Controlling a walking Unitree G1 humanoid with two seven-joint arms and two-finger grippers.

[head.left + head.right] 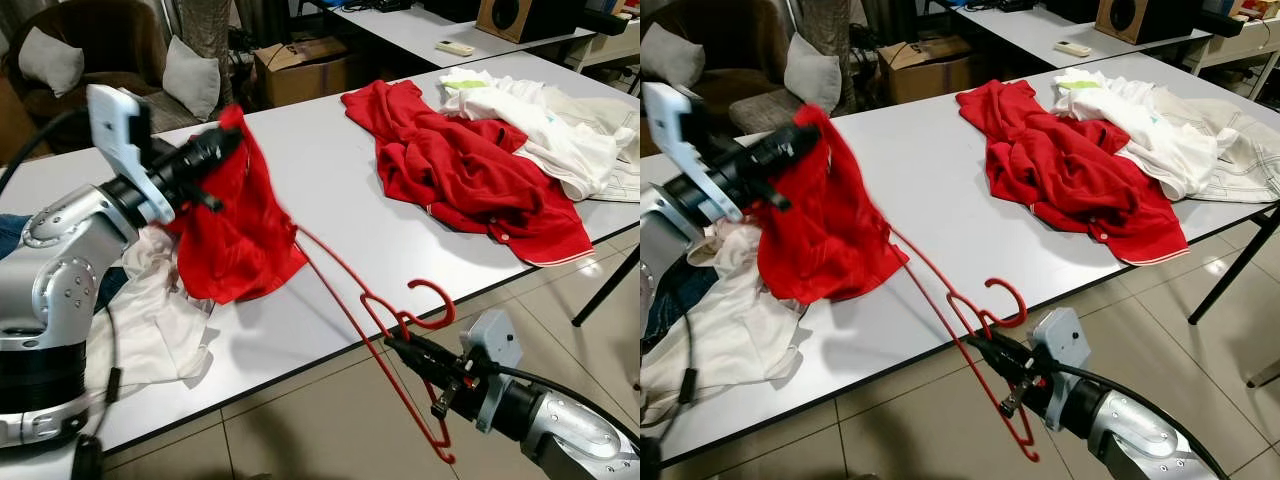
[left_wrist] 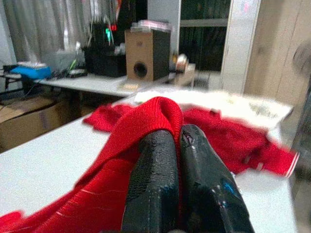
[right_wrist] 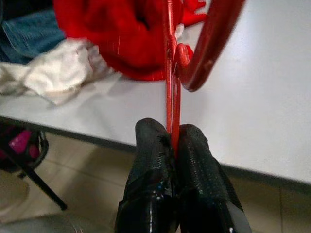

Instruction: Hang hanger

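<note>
A red hanger [image 1: 372, 322] slants over the white table's [image 1: 330, 190] front edge, one arm tucked inside a red garment [image 1: 235, 225]. My right gripper [image 1: 402, 350] is shut on the hanger just below its hook [image 1: 437, 305]; the wrist view shows the red wire [image 3: 171, 97] pinched between the black fingers [image 3: 150, 165]. My left gripper [image 1: 228, 145] is shut on the garment's top edge and holds it lifted above the table; the knit fabric [image 2: 155, 109] folds over the fingertips [image 2: 194, 155].
A pile of red clothes [image 1: 460, 165] and white clothes [image 1: 560, 125] lies on the table's right half. White cloth [image 1: 150, 310] lies on the table's left part. A cardboard box [image 1: 300, 65], an armchair [image 1: 90, 50] and a second table [image 1: 440, 25] stand behind.
</note>
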